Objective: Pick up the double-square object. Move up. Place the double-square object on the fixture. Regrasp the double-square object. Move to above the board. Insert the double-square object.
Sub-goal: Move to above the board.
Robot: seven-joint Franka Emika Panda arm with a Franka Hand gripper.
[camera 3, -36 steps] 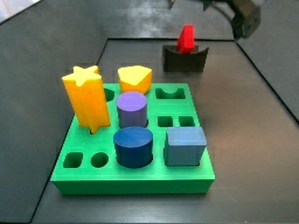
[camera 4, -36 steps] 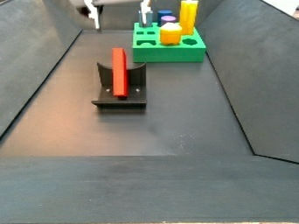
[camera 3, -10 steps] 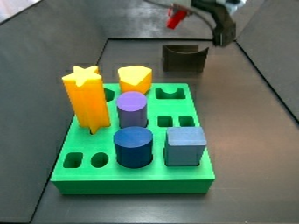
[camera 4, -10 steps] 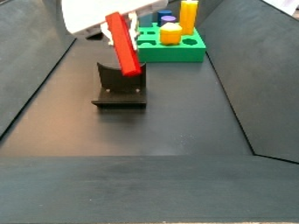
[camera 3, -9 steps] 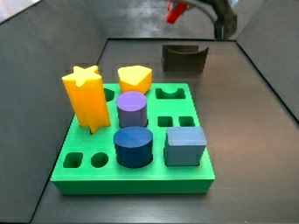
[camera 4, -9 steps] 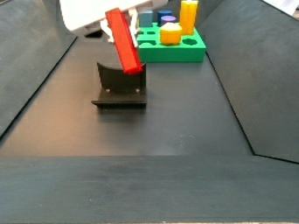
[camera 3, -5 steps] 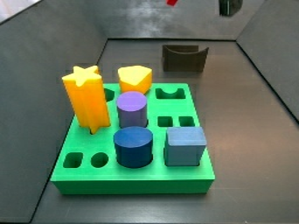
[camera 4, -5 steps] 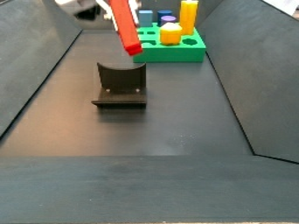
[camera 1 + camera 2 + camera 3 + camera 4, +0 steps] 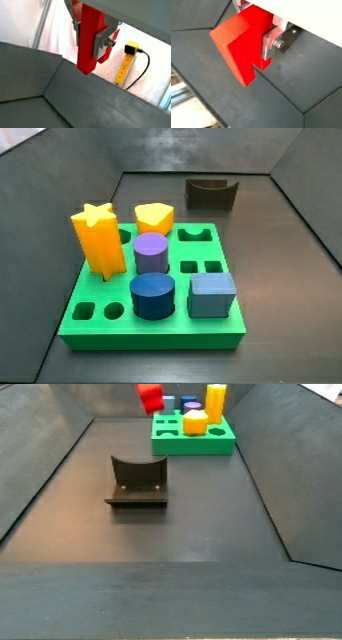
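In both wrist views my gripper has its fingers clamped on the red block. I have lifted it off the fixture, now bare, toward the board for insertion.

Claw clamped on red double-square object; silver finger against its side, dark floor beneath.

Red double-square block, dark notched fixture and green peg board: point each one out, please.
Red double-square block (image 9: 238,47): a wrist view, on its broad face, held in the gripper (image 9: 270,39).
Dark notched fixture (image 9: 136,481): a side view, on its upright back.
Green peg board (image 9: 154,334): a side view, on its front wall.
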